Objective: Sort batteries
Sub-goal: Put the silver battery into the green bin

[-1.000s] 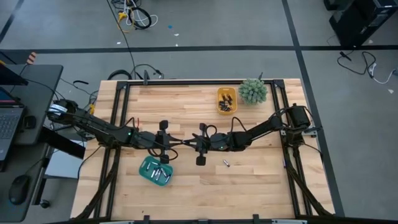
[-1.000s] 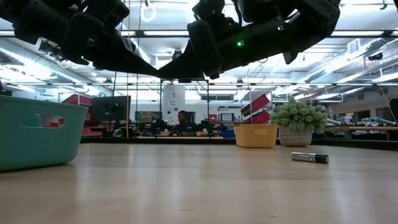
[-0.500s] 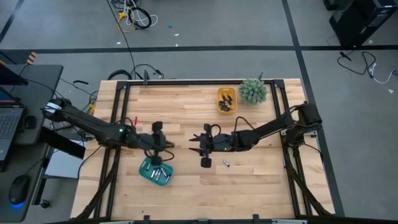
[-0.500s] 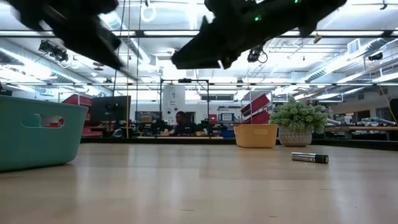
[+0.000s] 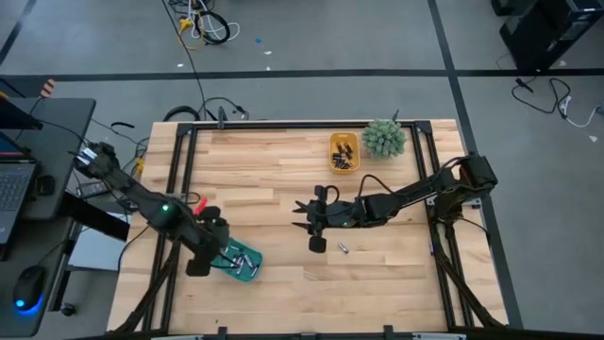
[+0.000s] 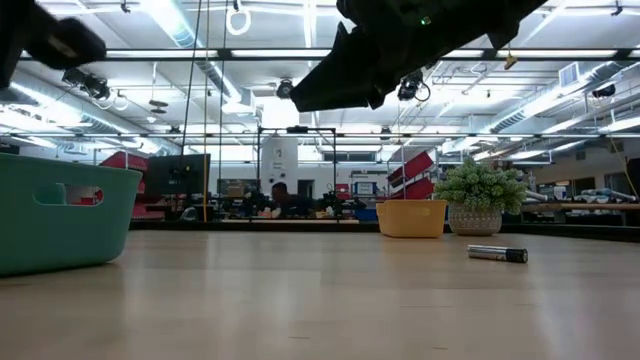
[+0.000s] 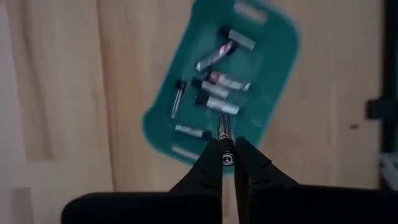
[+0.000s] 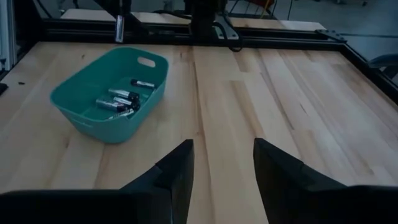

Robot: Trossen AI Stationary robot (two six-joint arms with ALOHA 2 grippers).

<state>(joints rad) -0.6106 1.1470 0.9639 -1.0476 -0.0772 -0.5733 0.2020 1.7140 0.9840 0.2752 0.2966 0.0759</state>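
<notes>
Batteries in three places. Several dark and silvery cells [image 7: 214, 84] lying loose in the teal tray [image 5: 247, 275] near the table's [image 5: 283, 165] front-left part; also seen from the right wrist view [image 8: 121, 99] inside the same tray [image 8: 84, 118]. More cells [image 5: 343, 156] piled in the yellow tray [image 5: 334, 141] at the table's far edge, just beside a small potted plant [image 5: 383, 138]. One single battery [image 5: 344, 248] lying flat on bare wood right of centre, apart from both trays; in the low view the same cell [image 6: 498, 254] on its side, in front of the plant [image 6: 481, 195] and the yellow tray [image 6: 411, 217].

Left end effector [image 7: 227, 163] above the teal tray, pointing down, clenched on a battery [image 7: 225, 140] pinched upright between the two dark fingertips [image 7: 208, 162], its end cap showing between them. From above, the left end effector [image 5: 219, 247] over the tray's left side.

Right end effector [image 8: 222, 163] released, fingers partly open with nothing between them, held off the table near its middle and facing toward the teal tray. From above [image 5: 304, 215], just up and left of the loose battery, not touching it.

A person seated far behind the table in the low view [image 6: 270, 197].
</notes>
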